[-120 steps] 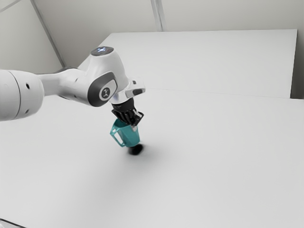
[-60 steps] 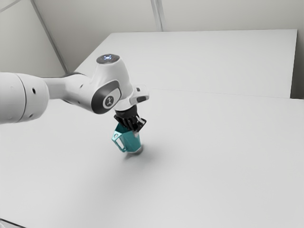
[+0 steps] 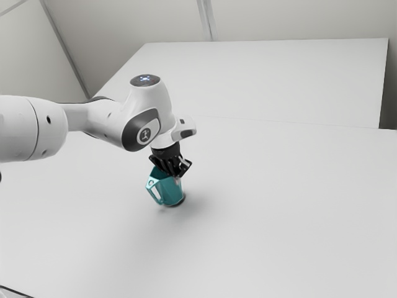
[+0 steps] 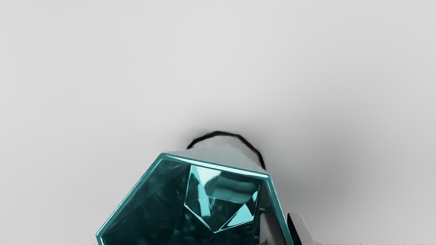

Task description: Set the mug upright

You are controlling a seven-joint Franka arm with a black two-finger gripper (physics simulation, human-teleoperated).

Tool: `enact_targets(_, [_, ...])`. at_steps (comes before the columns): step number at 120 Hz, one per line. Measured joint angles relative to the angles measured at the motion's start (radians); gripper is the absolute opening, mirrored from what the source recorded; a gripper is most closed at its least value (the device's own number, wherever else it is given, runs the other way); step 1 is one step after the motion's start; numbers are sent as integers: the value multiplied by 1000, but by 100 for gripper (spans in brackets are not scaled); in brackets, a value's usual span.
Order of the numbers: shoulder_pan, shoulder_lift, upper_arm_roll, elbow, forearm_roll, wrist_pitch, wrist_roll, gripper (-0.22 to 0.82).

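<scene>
Your hand [image 3: 178, 176] is closed down on the mug [image 3: 170, 188], pinching one side of its rim [image 4: 218, 165]: one finger [image 4: 271, 228] sits inside the mug, the other [image 4: 300, 228] outside, with just the thin wall between them. So the gap you have there is narrow.

The mug is below your hand, low over the desk [image 3: 279, 217], with its mouth up and its base down. It looks a little tilted in the exterior view, the mouth leaning toward that view's left. You can't tell from here whether the base rests flat. The handle [image 3: 154, 191] points to the exterior view's left, out from the side of the mug.

In the wrist view you look into the teal, faceted inside, and a thin black arc [image 4: 218, 132] curves just past the rim. Your arm [image 3: 93, 118] reaches in from the exterior view's left, above the desk.
</scene>
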Motion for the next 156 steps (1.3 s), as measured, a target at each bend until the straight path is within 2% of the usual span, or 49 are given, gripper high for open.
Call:
enact_targets(19, [-2, 3, -2, 1, -3, -14, -8, -17])
enact_targets(31, [-1, 2, -3, 2, -9, -24, -9, -12])
enact_targets(63, [2, -15, -9, 9, -20, -49, -14, 27])
enact_targets(95, [-3, -80, -37, 66, -25, -108, -19, 47])
enact_targets(107, [0, -91, -52, 155, -25, -173, -19, 51])
enact_targets(132, [-10, -62, -59, 453, -15, -374, 27, 57])
enact_targets(139, [25, -62, -99, 506, -13, -421, 46, 58])
enact_targets(149, [170, -65, -252, 572, -11, -492, 72, 59])
enact_targets(156, [205, -68, -290, 601, -10, -535, 92, 59])
